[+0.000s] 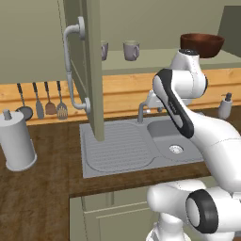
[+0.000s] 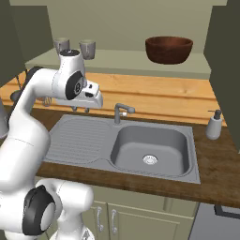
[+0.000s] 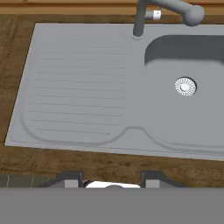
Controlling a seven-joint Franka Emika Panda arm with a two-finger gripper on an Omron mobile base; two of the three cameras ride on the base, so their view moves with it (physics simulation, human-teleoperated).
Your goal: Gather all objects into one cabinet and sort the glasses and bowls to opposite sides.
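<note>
Glasses (image 2: 61,45) (image 2: 87,48) are sitting side by side at the left of the open cabinet's shelf (image 2: 122,60), brown bowl (image 2: 168,49) resting well apart at the right. Gripper (image 3: 112,180) is hovering over the sink (image 3: 78,87), fingers parted, carrying nothing.

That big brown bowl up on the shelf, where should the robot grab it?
Probably by the rim. The brown bowl stands upright and open on the cabinet shelf, too wide to span. One finger of the tool could go inside and one outside its front wall, coming from the front, where the cabinet is open.
</note>
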